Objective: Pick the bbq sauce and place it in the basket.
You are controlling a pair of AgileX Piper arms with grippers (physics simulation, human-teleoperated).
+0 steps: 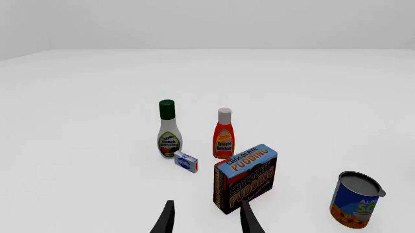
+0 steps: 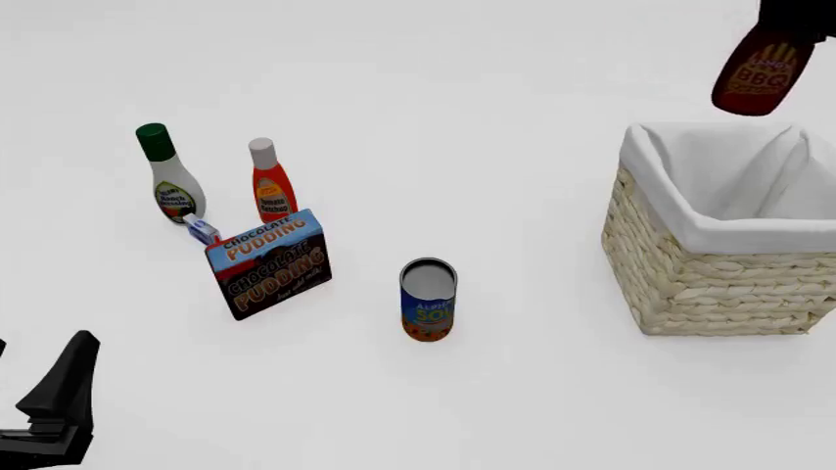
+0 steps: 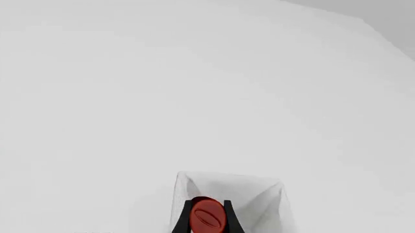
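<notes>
Starting at the left of the front view, the left hand [image 2: 53, 416] is sitting low near the counter's [image 2: 523, 411] near edge, taking no part in the job. Its wrist view is showing the two fingers [image 1: 165, 221] spread apart with nothing between them, pointing toward the pudding box [image 2: 268, 262], the white bottle with the green cap [image 2: 167, 176] and the orange bottle with the white cap [image 2: 270, 182]. A small blue and white packet [image 2: 202, 231] is lying just beside the white bottle. Further right, a soup can [image 2: 429, 300] is standing upright, well apart from the basket [image 2: 712, 279].

On the right, the carrying step is in hand. The right hand [image 3: 209, 216] is gripping the bbq sauce [image 2: 759, 70] and holding it in the air, tilted, above and just behind the basket's far rim as the front view shows it. From the right wrist view, the red cap [image 3: 209, 217] is sitting between the dark fingers, and the white cloth lining [image 3: 259, 194] is lying open below and ahead.

The bottle is not yet inside the basket. By my judgement, the next move calls for bringing the bottle over the middle of the opening, lowering it past the cloth rim, then spreading the fingers to let it go. The risk seems to be the tilted bottle catching on the folded lining.
</notes>
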